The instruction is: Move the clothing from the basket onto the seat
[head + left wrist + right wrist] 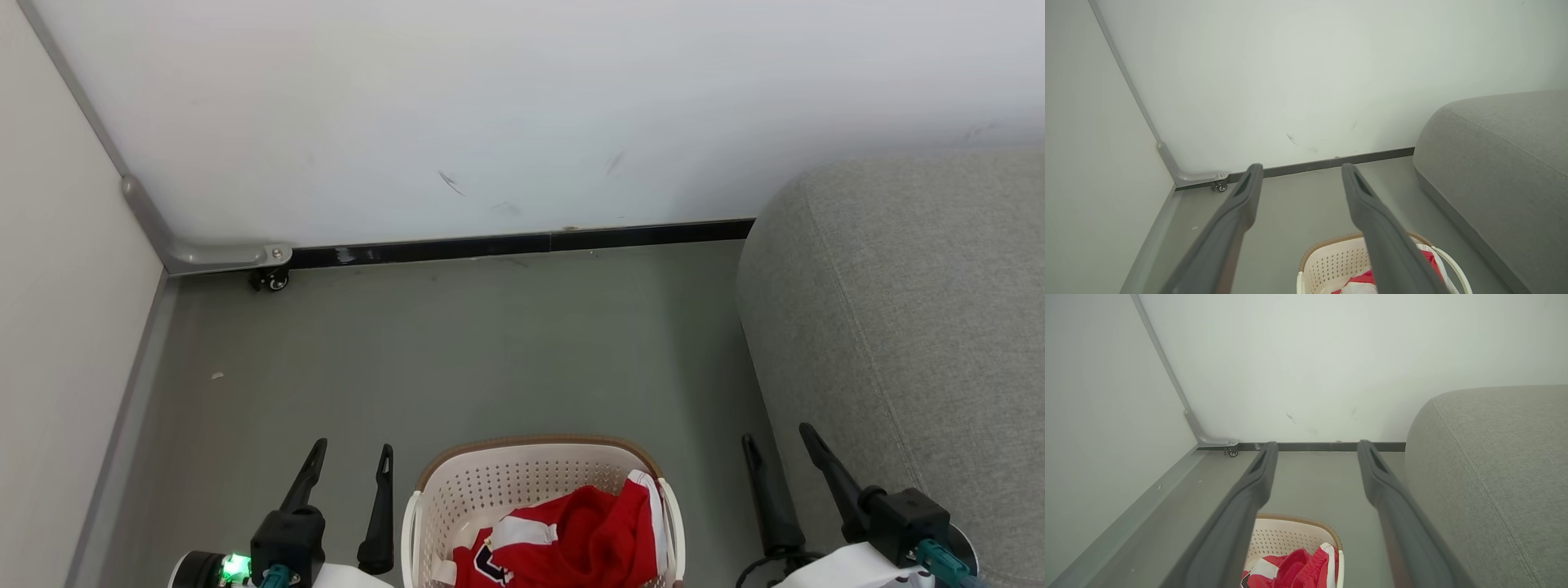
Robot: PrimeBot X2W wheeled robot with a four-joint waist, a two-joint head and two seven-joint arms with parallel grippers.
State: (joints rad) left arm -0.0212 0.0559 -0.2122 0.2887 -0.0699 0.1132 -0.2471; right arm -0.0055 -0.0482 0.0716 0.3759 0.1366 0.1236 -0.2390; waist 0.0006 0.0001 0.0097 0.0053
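Observation:
The cream basket [522,469] with a brown rim stands on the floor at the bottom centre of the head view, holding the red clothing [584,535] with white trim. The grey seat [906,327] fills the right side. My left gripper [351,453] is open to the left of the basket, and my right gripper [775,437] is open between the basket and the seat. Both are empty. The left wrist view looks past the left gripper [1300,169] at the basket [1331,261] and seat [1502,171]. The right wrist view looks past the right gripper [1316,447] at the clothing [1298,569].
A white wall [490,106] with a dark baseboard [522,243] closes the far side. A pale partition [57,327] on a small caster [273,280] runs along the left. Grey floor [457,351] lies between the basket and the wall.

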